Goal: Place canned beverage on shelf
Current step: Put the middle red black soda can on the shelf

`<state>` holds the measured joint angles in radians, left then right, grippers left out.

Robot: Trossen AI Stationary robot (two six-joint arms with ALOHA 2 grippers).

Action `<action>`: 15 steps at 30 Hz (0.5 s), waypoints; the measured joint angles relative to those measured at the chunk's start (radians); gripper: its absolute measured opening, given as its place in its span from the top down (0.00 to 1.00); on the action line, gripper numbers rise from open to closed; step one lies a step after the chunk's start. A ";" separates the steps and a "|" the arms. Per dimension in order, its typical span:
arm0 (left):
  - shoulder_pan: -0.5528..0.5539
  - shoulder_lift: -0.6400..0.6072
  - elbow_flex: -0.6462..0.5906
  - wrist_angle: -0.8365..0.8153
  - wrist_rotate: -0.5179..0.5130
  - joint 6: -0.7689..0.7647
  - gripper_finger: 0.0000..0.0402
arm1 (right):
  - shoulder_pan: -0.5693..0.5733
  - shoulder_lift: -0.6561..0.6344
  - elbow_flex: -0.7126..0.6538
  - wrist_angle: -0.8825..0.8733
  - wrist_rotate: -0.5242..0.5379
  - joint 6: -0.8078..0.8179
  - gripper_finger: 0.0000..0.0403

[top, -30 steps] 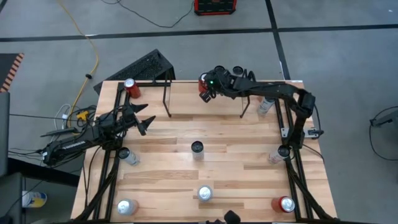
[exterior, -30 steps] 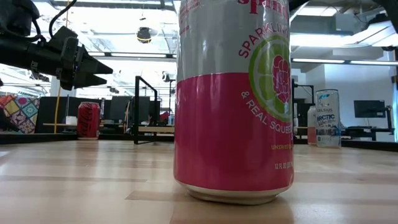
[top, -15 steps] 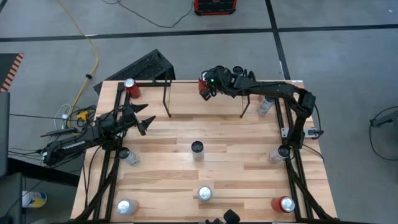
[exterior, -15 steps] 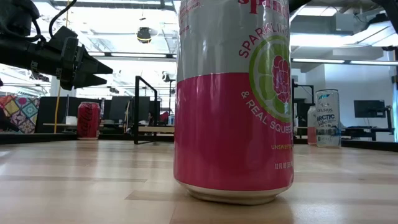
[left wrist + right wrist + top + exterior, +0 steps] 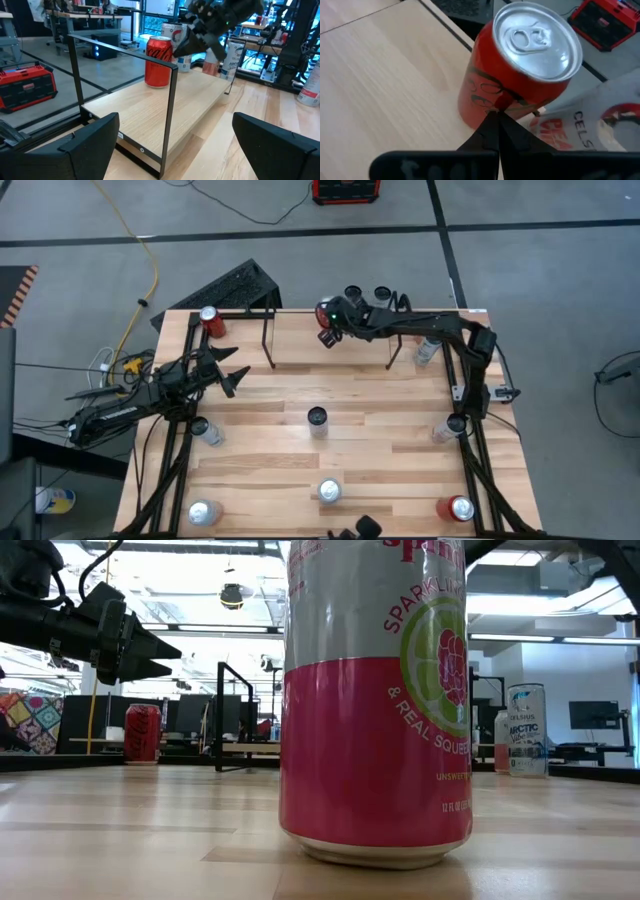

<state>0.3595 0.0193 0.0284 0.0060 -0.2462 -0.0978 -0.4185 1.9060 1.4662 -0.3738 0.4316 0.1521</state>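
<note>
Nearest the low camera, a pink-and-silver sparkling-water can [image 5: 375,700] stands upright on the wooden table [image 5: 370,395]. Further back on the left side, the left gripper [image 5: 232,375] hovers above the table with its fingers spread wide, holding nothing. At the far edge stands the shelf [image 5: 165,107], with a red cola can [image 5: 512,75] upright on its light board. The right gripper [image 5: 327,335] sits at that can, fingers pressed together and gripping nothing.
</note>
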 joint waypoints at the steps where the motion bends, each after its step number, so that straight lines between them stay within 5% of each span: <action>1: 0.000 0.000 0.000 0.000 0.000 0.000 0.07 | 0.000 0.004 0.000 0.010 0.002 -0.001 0.95; 15: 0.000 0.000 0.000 0.000 0.000 0.000 0.07 | -0.004 0.006 0.000 0.009 -0.001 -0.022 0.95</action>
<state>0.3595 0.0193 0.0280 0.0063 -0.2459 -0.0978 -0.4224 1.9116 1.4662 -0.3647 0.4304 0.1300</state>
